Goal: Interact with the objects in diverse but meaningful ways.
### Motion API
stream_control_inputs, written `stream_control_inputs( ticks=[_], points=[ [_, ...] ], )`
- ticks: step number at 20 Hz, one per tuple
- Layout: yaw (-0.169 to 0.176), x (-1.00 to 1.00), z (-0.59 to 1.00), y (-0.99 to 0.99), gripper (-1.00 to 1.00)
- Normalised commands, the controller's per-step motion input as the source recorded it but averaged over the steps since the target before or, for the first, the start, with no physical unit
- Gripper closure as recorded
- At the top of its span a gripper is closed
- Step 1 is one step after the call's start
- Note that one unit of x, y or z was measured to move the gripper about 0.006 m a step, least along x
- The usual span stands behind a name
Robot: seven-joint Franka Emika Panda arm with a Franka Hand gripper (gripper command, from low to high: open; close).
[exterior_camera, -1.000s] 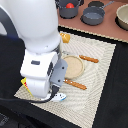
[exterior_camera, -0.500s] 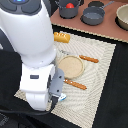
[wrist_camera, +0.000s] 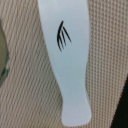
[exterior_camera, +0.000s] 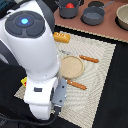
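My arm [exterior_camera: 35,55] fills the exterior view's left, bent low over the woven beige placemat [exterior_camera: 102,75], hiding my pincer, so I cannot tell whether it is spread or pinching. The bread loaf [exterior_camera: 62,36] peeks out beside my arm, near the tan round plate [exterior_camera: 71,66] flanked by wooden-handled cutlery [exterior_camera: 89,59]. Farther back, the red tomato [exterior_camera: 70,6] sits in a grey pot [exterior_camera: 69,10] (a second pot [exterior_camera: 93,15] stands just to its right). My wrist camera looks straight down on the white fish [wrist_camera: 67,55], lying flat on the mat.
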Motion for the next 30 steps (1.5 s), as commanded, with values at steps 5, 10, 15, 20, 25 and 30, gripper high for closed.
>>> stream_control_inputs(
  ticks=[5, 10, 15, 20, 25, 30],
  points=[
    [0.015, 0.04, -0.04, -0.06, -1.00],
    [0.013, 0.06, -0.02, -0.05, 1.00],
    [0.011, 0.06, -0.05, -0.07, 1.00],
    [0.005, 0.07, 0.04, -0.04, 1.00],
    [0.000, 0.16, 0.93, 0.37, 1.00],
    [0.000, -0.11, 0.92, 0.74, 1.00]
  ],
)
